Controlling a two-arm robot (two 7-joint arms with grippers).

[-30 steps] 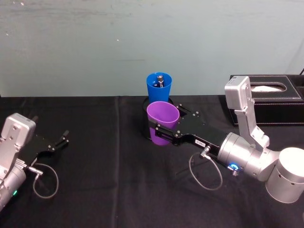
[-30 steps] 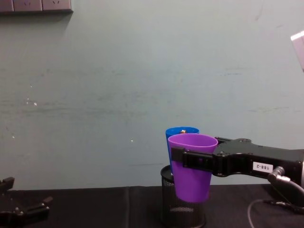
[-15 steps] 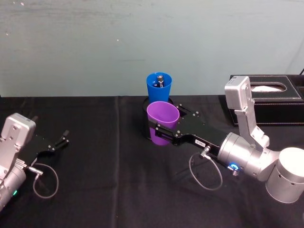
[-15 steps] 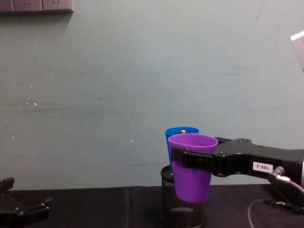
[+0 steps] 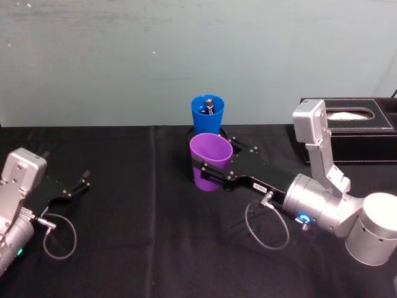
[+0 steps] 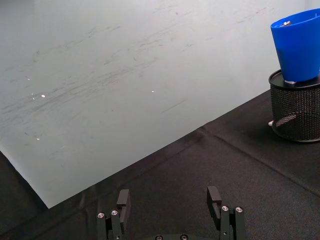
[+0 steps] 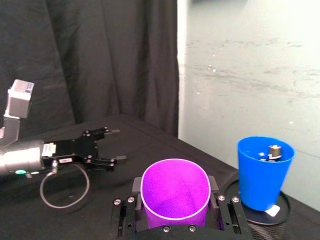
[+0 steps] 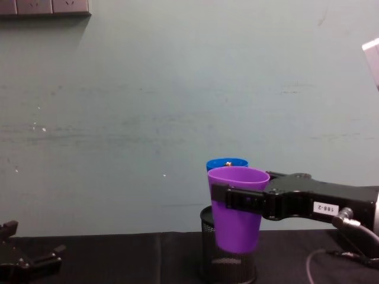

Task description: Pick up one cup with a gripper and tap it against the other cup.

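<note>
Right gripper [image 5: 211,171] holds purple cup [image 5: 209,153], seemingly off blue cup [image 5: 206,119].

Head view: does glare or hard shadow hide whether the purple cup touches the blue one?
Head view: even light, no glare on the purple cup in the right gripper or the blue cup; the black cloth swallows shadows. Chest view: the purple cup overlaps the blue cup, so overlap, not lighting, hides any gap. Left gripper sits idle at the left.
</note>
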